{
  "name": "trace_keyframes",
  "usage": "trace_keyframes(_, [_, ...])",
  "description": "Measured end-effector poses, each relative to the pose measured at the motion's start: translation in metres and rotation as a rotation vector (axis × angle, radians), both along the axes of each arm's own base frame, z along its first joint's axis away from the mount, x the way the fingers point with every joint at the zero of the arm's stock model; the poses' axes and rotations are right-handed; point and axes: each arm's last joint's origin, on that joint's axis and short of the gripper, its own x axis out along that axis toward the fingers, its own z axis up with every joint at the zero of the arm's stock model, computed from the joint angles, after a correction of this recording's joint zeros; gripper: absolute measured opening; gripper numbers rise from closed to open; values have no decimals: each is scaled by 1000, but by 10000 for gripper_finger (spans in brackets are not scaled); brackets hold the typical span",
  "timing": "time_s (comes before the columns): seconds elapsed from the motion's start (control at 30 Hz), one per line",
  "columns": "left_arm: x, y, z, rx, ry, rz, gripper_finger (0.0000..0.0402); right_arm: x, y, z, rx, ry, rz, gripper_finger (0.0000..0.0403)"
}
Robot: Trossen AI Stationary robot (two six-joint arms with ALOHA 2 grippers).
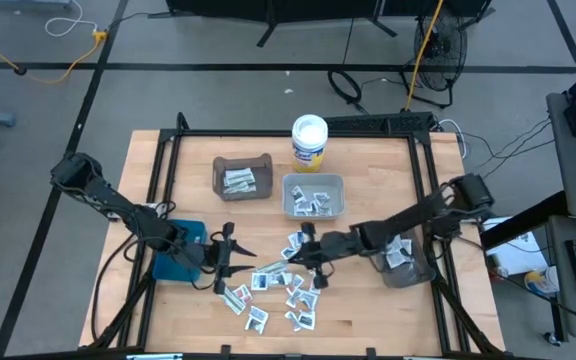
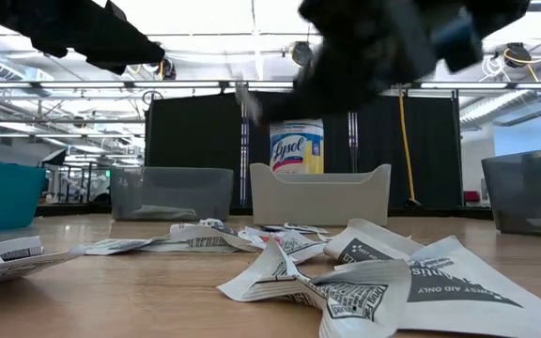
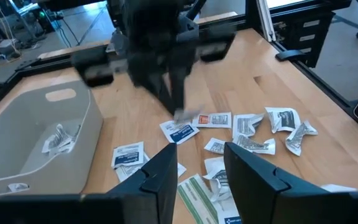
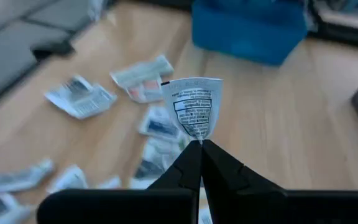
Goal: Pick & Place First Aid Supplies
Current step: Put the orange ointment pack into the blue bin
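Note:
Several first aid supplies (image 1: 280,288), small white printed packets, lie scattered flat on the wooden table (image 1: 368,330) near its front middle. My right gripper (image 4: 200,144) reaches in from the table's right, above the pile's far side, and is shut on one white packet (image 4: 192,111). My left gripper (image 3: 194,167) hovers at the pile's left side, next to the blue bin (image 1: 176,252). It is open, with nothing between its fingers. In the left wrist view my right gripper (image 3: 178,111) shows blurred above the packets. My right gripper pinches the packet's narrow corner (image 4: 198,135) between its two fingertips. The fingers come slanting down from the table's right side. The packet sticks out past the fingertips, its printed face showing, lifted clear of the table and of the other packets.
A dark bin (image 1: 243,177) and a light grey bin (image 1: 313,197), both with packets inside, stand at the table's far middle. A white tub (image 1: 309,140) stands behind them. A grey see-through bin (image 1: 405,262) with packets sits at the right, under my right arm.

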Motion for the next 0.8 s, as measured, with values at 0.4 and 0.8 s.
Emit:
trace_keyframes(0.4, [-2, -3, 0, 7, 1, -17, 133, 61, -5, -16, -18, 108, 16, 9])
trace_keyframes(0.8, [-3, -6, 0, -1, 1, -26, 133, 60, -9, -14, -2, 126, 63, 177])
